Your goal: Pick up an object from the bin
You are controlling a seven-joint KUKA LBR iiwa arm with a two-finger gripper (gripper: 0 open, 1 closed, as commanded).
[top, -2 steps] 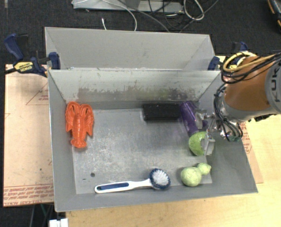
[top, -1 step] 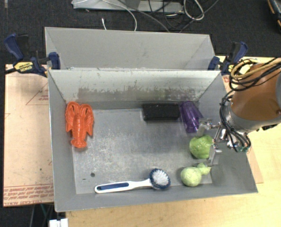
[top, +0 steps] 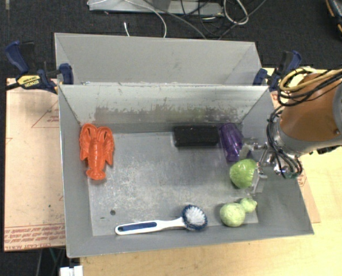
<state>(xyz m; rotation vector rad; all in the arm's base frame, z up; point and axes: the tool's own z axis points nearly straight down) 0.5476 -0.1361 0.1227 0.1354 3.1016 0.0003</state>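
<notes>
The pincer [top: 258,174] hangs just beside a round green ball [top: 241,173] at the right of the bin [top: 159,177]; open or closed, I cannot tell.

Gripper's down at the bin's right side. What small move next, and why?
Probably nudge the gripper slightly toward the middle of the bin, centring it over the green ball: it sits at that ball's right edge, and the purple object lies close by.

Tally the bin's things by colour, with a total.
Orange: 1, lobster
Black: 1, block
Purple: 1, tube-like piece
Green: 2, upper lump and lower lump
White and blue: 1, brush
Total: 6
</notes>
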